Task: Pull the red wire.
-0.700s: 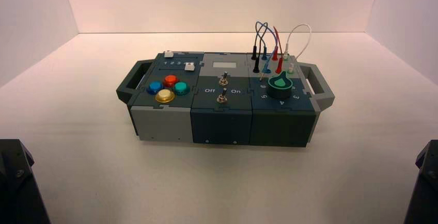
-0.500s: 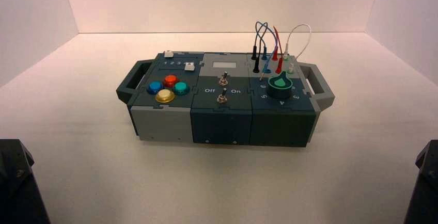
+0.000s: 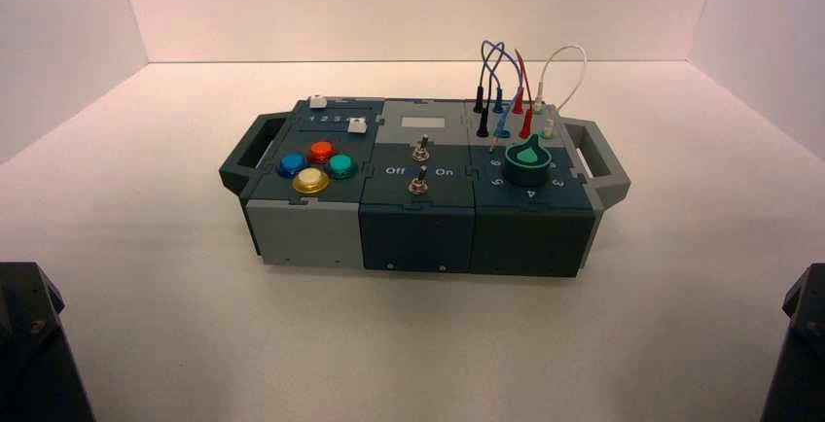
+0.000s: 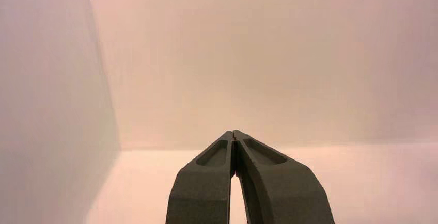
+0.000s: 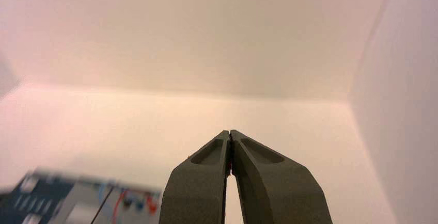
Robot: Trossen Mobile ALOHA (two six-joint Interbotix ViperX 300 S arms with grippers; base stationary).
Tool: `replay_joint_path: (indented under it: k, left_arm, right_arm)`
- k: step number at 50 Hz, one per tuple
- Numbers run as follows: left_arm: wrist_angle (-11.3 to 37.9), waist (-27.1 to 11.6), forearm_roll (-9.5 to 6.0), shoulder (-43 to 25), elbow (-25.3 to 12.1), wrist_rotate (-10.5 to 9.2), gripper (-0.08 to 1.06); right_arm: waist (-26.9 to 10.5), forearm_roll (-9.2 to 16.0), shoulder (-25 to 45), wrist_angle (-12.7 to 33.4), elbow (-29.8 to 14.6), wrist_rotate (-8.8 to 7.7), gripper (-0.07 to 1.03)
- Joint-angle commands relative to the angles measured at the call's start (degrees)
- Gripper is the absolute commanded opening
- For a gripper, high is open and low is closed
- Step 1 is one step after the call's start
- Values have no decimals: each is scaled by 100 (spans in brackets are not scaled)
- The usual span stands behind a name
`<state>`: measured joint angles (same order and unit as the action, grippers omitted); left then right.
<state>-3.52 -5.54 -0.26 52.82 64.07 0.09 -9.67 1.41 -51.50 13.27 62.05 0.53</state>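
Two closed hands, one looped red wire

High view: the red wire [image 3: 529,85] stands looped on the box [image 3: 418,189], at its far right, between blue and white wires. Left wrist view: the left hand [image 4: 233,132] is closed. Right wrist view: the right hand [image 5: 230,132] is closed.

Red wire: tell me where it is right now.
In the high view, the red wire loops above the box's far right part, between the blue wire on its left and the white wire on its right.
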Motion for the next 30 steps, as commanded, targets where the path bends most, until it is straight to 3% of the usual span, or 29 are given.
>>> replay_joint_path:
  k: [1,11,20,30]
  left_arm:
    - [606,-527,-9,-193,-413,18,-3]
    - [1626,-1371,-35,-571,-606,18,-3]
    - [2391,-2101,-97,-896,-817,9,-3]
    - [2610,-2918,-422,-1143,-861,-176,-3]
  right_arm:
    - [-378,18,431,554,-404,9,-2]
    - [-606,18,967,1450,-580,-26,-2]
    - [-606,26,1037,1652,-536,-26,-2]
    - [-650,88,993,1837,-466,-35,-2]
